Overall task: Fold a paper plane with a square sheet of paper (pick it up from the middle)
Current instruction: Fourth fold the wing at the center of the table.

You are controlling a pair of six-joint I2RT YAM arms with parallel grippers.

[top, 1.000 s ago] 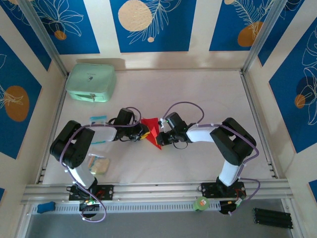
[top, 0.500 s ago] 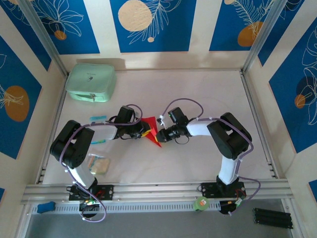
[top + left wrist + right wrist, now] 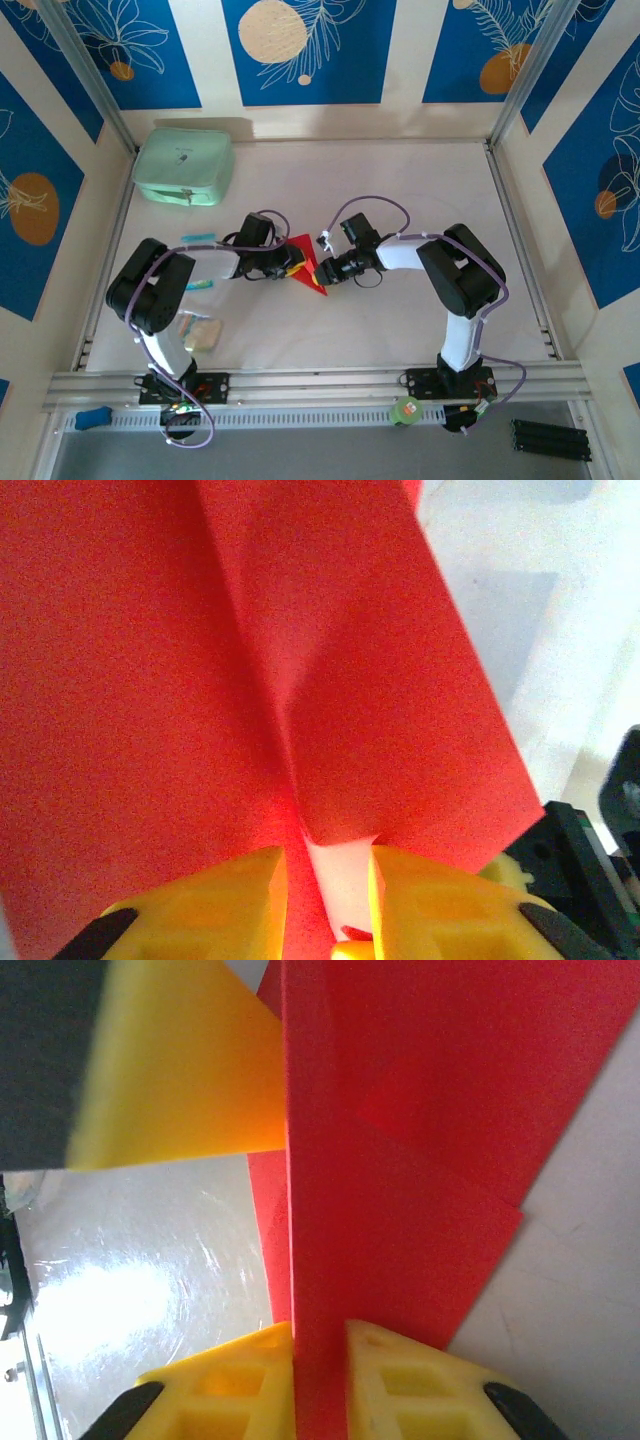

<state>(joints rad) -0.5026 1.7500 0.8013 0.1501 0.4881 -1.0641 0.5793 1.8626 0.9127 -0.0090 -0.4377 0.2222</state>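
The square sheet of paper is folded into a narrow red paper plane with a sharp tip toward the near edge, lying mid-table between both grippers. My left gripper meets it from the left. In the left wrist view its yellow fingers stand a little apart at the paper's edge, around left gripper, and bare table shows in the gap. My right gripper comes from the right. An upright red fold fills the gap of the right gripper, both pads against it.
A mint-green case stands at the back left. A small pale packet and a teal strip lie beside the left arm. Metal frame posts line both sides, and a rail runs along the near edge.
The right arm's wrist has lifted back a little and its elbow has swung left. The red paper and the left gripper have stayed almost in place.
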